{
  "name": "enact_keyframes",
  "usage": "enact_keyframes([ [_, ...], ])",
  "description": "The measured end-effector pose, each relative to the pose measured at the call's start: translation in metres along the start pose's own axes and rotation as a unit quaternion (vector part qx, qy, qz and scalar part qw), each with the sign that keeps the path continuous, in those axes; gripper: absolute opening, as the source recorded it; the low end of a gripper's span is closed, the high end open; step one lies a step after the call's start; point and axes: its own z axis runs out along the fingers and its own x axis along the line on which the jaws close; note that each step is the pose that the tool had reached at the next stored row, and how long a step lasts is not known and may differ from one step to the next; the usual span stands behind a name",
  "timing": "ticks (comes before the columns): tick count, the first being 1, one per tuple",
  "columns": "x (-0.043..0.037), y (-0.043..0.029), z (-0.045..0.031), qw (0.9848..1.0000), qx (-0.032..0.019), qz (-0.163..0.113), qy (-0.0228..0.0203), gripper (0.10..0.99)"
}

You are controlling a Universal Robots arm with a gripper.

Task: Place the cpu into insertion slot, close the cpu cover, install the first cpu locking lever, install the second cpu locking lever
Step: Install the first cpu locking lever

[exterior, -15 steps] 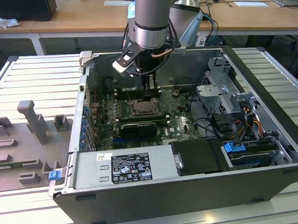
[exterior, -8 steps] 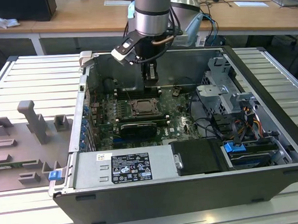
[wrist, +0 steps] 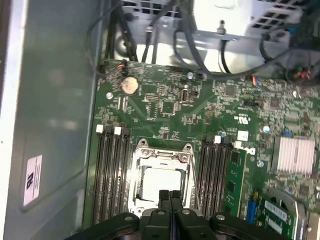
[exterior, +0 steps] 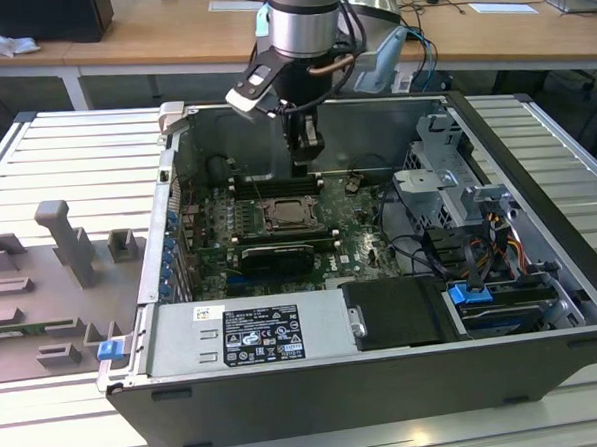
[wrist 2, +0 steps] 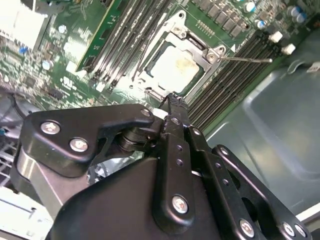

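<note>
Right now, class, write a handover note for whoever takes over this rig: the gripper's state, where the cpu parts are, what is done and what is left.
Gripper: jaws shut, holding nothing, poised just above one edge of the insertion slot; contact cannot be told.
Cpu: seated in the slot.
Cpu cover: lying down over the cpu, which shows through its window.
Done: cpu placed, cover apparently closed.
Left: both locking levers. One thin lever rod juts out beside the socket, seemingly unlatched.
</note>
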Motion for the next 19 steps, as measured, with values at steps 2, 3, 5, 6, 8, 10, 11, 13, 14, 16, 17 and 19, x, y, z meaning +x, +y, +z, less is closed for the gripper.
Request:
enact_keyframes([
  [2, 0.0, 0.0, 0.0006, 0.9995, -0.001, -0.032, 0.0002, 0.106],
  [3, 0.0, 0.0, 0.0008, 0.999, -0.0014, -0.045, 0.0003, 0.106],
  [5, 0.0, -0.0001, 0.001, 0.9976, -0.0023, -0.069, 0.0016, 0.106],
  [6, 0.0, 0.0, 0.0011, 0.997, -0.0028, -0.077, 0.0035, 0.106],
  [8, 0.0001, 0.0, 0.0012, 0.9954, -0.006, -0.092, 0.0271, 0.106],
  [10, 0.0, 0.0, 0.0012, 0.9943, -0.0084, -0.097, 0.0437, 0.106],
  [11, 0.0, 0.0, 0.0013, 0.9935, -0.0087, -0.103, 0.0481, 0.106],
  [13, 0.0001, 0.0, 0.0015, 0.9909, -0.0087, -0.124, 0.0518, 0.106],
  [14, 0.0001, 0.0, 0.0019, 0.9885, -0.0083, -0.142, 0.052, 0.106],
  [16, 0.0001, 0.0, 0.0024, 0.9827, -0.0074, -0.178, 0.0519, 0.106],
  [17, 0.0001, 0.0, 0.0024, 0.9808, -0.0072, -0.188, 0.052, 0.106],
  [19, 0.0, 0.0, 0.0025, 0.9772, -0.0068, -0.206, 0.0521, 0.106],
])
